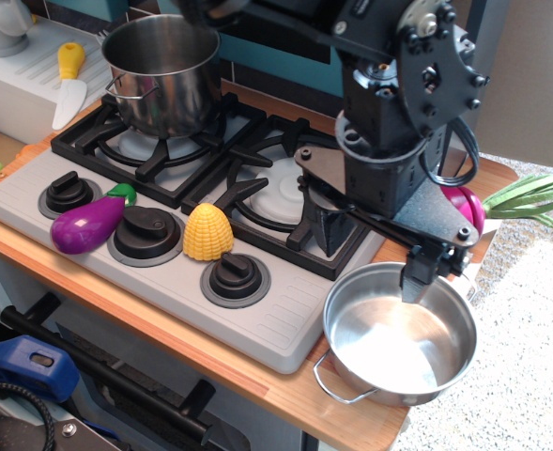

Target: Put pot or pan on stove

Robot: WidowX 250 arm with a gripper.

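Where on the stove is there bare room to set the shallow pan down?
The right grate is bare, bordered by the deep pot on the left grate and the gripper above the shallow pan. The stove also has a bare front right corner. The knob strip is crowded: eggplant and corn lie among the knobs.

Count on the counter: one grey toy stove (285, 315) with two black grates (159, 141), two pale burners (281, 193), three black knobs (234, 277). One shallow steel pan (398, 334); one taller steel pot (163, 70). Toy food: one purple eggplant (88, 225), one yellow corn cob (207, 232), one magenta radish-like vegetable with green leaves (525, 197). One yellow-handled toy knife (69, 80). One robot arm (398, 113).
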